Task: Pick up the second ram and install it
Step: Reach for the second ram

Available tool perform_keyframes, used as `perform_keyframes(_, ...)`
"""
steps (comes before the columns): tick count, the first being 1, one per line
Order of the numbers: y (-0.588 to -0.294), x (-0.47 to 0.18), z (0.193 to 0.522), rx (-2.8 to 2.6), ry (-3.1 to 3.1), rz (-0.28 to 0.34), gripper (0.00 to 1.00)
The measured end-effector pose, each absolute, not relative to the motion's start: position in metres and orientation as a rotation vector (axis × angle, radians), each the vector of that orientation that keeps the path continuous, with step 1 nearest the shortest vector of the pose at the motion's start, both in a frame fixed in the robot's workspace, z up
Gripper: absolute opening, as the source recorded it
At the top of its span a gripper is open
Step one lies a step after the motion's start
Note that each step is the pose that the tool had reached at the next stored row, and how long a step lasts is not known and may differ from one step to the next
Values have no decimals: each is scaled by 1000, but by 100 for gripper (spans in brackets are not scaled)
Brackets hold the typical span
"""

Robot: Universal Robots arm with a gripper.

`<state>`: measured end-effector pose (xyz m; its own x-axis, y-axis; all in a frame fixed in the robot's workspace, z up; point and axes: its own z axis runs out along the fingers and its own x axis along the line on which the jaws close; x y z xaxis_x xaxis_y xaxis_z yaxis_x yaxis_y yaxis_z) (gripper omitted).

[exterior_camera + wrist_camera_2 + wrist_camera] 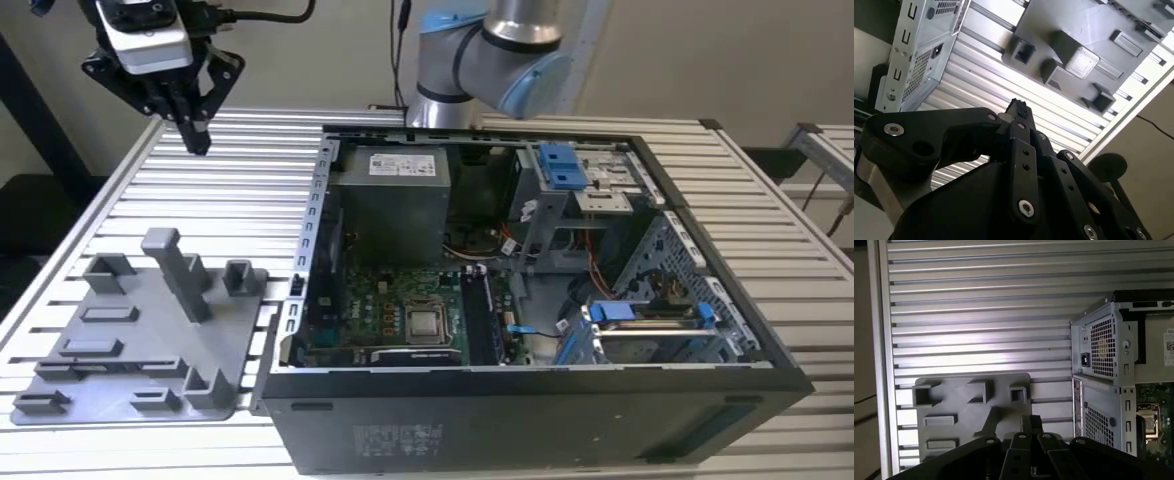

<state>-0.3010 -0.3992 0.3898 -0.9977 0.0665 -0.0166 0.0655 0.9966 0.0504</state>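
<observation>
Ribbed table (254, 190) lies under my gripper (198, 143), fingers together and empty; the second ram (483, 318) sits well apart, inside the case (534, 425).

The grey arm (514, 45) bends at a big joint up high. Its black gripper (196, 138) hangs far over on the exterior view's left, pointing straight down. Its fingers (1019, 145) are pressed tight together.

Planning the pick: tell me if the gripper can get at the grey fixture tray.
Probably yes: the gripper hangs above the table near the tray, nothing between them; the computer case stands off to one side.
</observation>
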Motion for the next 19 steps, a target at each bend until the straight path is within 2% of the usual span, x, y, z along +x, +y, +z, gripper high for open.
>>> perform_keyframes(19,-399,-365,386,101,3121,78,11)
